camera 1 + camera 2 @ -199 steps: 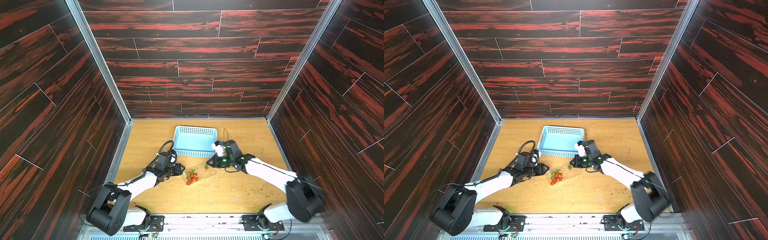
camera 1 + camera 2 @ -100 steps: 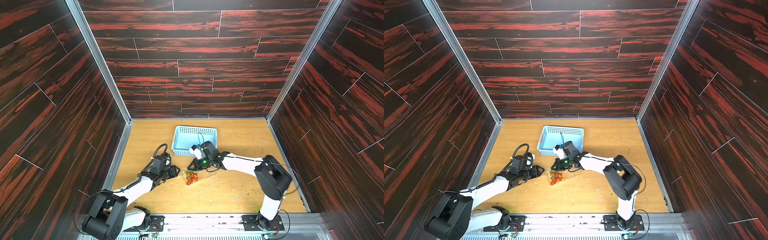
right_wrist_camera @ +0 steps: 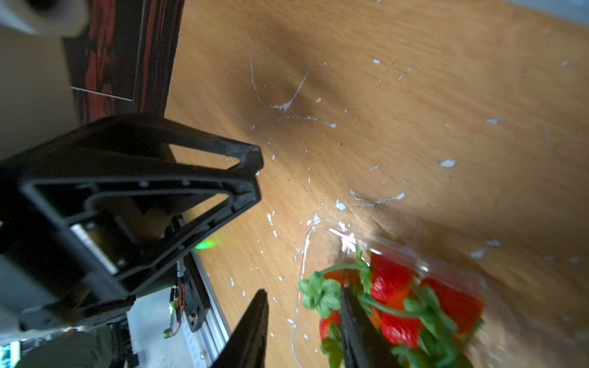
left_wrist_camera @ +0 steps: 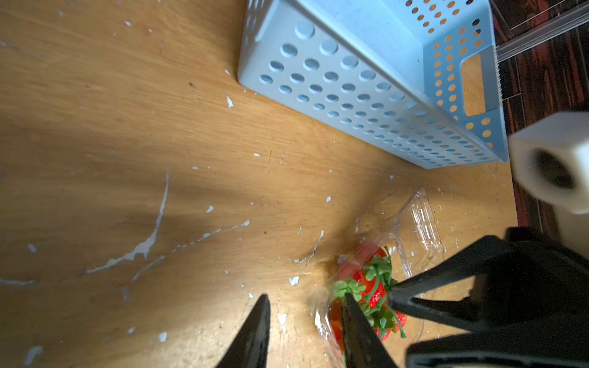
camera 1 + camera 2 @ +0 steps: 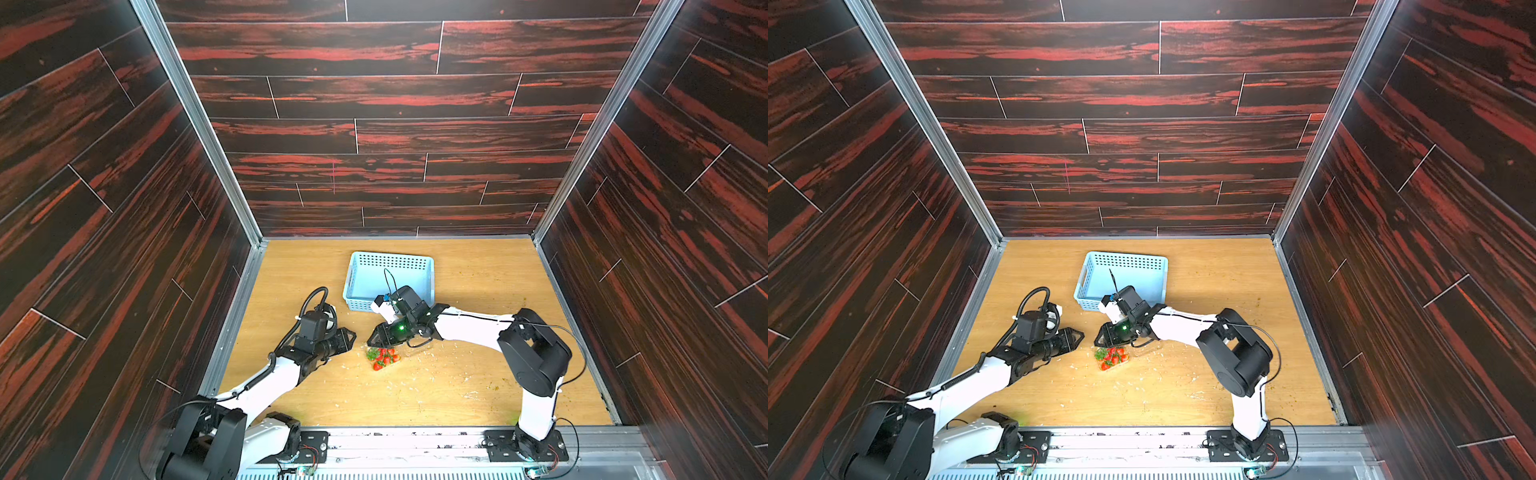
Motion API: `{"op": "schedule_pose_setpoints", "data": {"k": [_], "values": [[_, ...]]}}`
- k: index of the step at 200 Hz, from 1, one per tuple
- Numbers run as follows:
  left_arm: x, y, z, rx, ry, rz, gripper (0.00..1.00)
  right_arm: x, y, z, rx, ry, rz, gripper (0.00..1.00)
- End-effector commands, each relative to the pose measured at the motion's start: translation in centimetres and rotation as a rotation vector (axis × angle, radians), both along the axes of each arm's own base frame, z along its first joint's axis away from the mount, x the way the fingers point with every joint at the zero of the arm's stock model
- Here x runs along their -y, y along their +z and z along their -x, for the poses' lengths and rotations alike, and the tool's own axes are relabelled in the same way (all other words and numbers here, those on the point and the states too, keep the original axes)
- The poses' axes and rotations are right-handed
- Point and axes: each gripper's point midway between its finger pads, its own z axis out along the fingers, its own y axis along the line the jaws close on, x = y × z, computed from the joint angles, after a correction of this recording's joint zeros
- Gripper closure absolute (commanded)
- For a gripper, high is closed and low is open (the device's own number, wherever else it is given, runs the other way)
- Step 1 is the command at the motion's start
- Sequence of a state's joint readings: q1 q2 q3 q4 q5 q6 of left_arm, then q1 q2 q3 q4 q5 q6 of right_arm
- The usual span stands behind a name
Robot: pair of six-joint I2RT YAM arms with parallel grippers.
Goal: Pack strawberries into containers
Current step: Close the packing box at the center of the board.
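The strawberries (image 5: pixel 384 358) lie heaped in one half of the clear clamshell punnet (image 4: pixel 420 223), which lies open on the wooden counter (image 5: pixel 457 374) just in front of the light blue perforated basket (image 5: pixel 390 262). The punnet's other half holds no berries.

The left arm reaches low and forward from its base. Its left claw (image 5: pixel 352 334) points at the punnet from just beside it and does not touch it. In the left wrist view this claw (image 4: pixel 305 296) is partly open, with bare counter, the punnet's edge and a bit of the berries showing between its fingers.

The right arm rises from its base to a high elbow, and its forearm then reaches across the counter. Its right claw (image 5: pixel 370 341) tilts down over the punnet's far corner. In the right wrist view this claw (image 3: pixel 303 291) is partly open and grips nothing, and one finger crosses in front of the green caps.
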State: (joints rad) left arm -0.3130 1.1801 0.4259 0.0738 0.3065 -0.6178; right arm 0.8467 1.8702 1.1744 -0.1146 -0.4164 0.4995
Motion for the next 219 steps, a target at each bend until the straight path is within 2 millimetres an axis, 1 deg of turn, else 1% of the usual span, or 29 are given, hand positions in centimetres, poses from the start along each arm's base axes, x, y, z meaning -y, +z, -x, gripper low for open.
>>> {"op": "schedule_pose_setpoints", "data": {"k": [1, 15, 29, 39, 51, 62, 75, 91, 117, 149, 180, 219], "values": [[0.7, 0.3, 0.1, -0.007, -0.036, 0.032, 0.61, 2.1, 3.1, -0.7, 0.074, -0.041, -0.012, 0.59], [1.2, 0.4, 0.4, -0.014, -0.06, 0.05, 0.6, 4.8, 3.7, -1.7, 0.079, -0.11, -0.02, 0.58], [1.7, 0.2, 0.8, -0.027, -0.084, 0.058, 0.6, 8.2, 3.3, -2.3, 0.066, -0.183, -0.016, 0.58], [2.1, -0.1, 1.2, -0.043, -0.104, 0.064, 0.6, 10.7, 2.7, -2.5, 0.051, -0.233, -0.005, 0.57], [2.5, -0.4, 1.5, -0.056, -0.12, 0.073, 0.6, 13.1, 1.7, -2.4, 0.034, -0.276, 0.018, 0.57], [2.9, -0.5, 1.9, -0.065, -0.136, 0.076, 0.6, 14.9, 0.6, -2.1, 0.019, -0.308, 0.048, 0.56], [3.3, -0.7, 2.4, -0.074, -0.15, 0.074, 0.6, 16.3, -0.7, -1.8, -0.004, -0.334, 0.066, 0.55], [3.6, -0.7, 2.8, -0.078, -0.164, 0.072, 0.6, 17.2, -2.0, -1.7, -0.02, -0.354, 0.086, 0.55], [4.1, -0.9, 3.0, -0.079, -0.173, 0.063, 0.6, 18.0, -4.0, -1.7, -0.055, -0.379, 0.101, 0.55], [4.2, -1.6, 2.9, -0.09, -0.173, 0.059, 0.6, 18.8, -5.3, -1.6, -0.075, -0.402, 0.113, 0.55], [4.4, -2.2, 2.8, -0.1, -0.171, 0.059, 0.6, 18.6, -6.4, -1.8, -0.098, -0.395, 0.11, 0.55], [4.5, -2.3, 2.4, -0.097, -0.166, 0.057, 0.6, 17.4, -6.2, -2.5, -0.112, -0.37, 0.055, 0.55]]}}
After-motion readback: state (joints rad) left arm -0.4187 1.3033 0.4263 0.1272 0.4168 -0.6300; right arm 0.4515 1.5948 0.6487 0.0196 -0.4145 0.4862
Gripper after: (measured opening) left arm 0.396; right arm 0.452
